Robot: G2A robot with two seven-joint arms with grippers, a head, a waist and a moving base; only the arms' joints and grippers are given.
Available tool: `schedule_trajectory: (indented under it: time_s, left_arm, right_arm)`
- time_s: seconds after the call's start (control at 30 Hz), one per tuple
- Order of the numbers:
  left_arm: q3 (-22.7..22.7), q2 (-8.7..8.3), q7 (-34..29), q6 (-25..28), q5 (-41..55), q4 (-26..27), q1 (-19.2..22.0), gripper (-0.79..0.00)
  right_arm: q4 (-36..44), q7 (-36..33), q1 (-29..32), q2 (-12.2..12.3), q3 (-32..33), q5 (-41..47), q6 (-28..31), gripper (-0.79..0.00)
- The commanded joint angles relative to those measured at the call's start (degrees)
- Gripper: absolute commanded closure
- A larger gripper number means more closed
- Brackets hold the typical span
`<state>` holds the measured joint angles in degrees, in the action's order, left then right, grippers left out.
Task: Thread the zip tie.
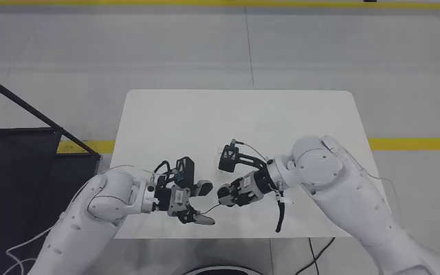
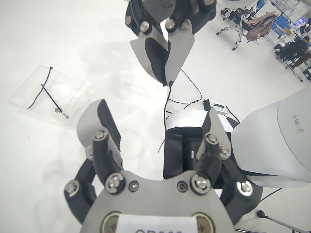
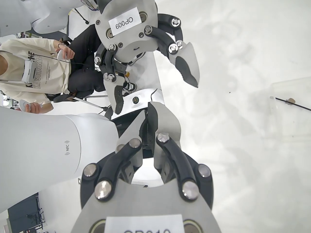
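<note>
Top view: white table (image 1: 240, 117), grey floor (image 1: 206, 48) around it, yellow line (image 1: 405, 143) at 3 o'clock. My left pincer (image 2: 155, 109) gapes wide, empty; right pincer (image 2: 167, 82) pinched tight on zip tie (image 2: 165, 115).

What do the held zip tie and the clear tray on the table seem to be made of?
Zip tie: thin, matte black plastic, probably nylon; it curves while hanging from the right gripper. Tray: clear glossy plastic, perhaps acrylic; the white table shows through, edges glint.
</note>
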<state>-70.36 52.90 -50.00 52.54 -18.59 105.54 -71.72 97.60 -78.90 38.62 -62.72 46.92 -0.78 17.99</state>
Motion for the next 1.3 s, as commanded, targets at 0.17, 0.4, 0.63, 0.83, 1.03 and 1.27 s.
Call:
schedule_trajectory:
  time_s: [0.17,0.4,0.63,0.83,1.03,1.27]
  left_arm:
    - [0.83,-0.28,1.18,0.85,-1.09,-0.34,0.23,-0.234]
    - [1.65,-0.55,1.95,0.49,-1.79,-0.29,0.71,-0.148]
    - [2.31,-0.81,2.66,0.11,-2.4,-0.31,1.06,0.0]
    - [2.79,-1.07,3.04,0.01,-2.67,-0.33,1.27,0.0]
    - [2.89,-1.25,4.57,-0.23,-3.21,-0.7,1.37,0.0]
    - [1.6,-1.4,8.97,-0.43,-4.11,-1.45,0.83,0.0]
  right_arm:
    - [-0.67,0.2,-0.88,-0.19,-0.78,-0.16,-0.67,0.0]
    - [-0.87,-0.1,-1.35,-0.21,-1.18,-0.15,-0.9,0.0]
    - [-0.91,-0.56,-1.85,-0.23,-1.63,-0.26,-1.53,0.0]
    - [-0.76,-0.55,-2.2,-0.28,-1.96,-0.2,-1.93,0.0]
    - [-0.78,0.83,-2.02,-0.23,-1.53,0.32,-1.76,-0.785]
    - [-0.01,3.38,0.52,0.72,1.88,1.43,0.48,-0.785]
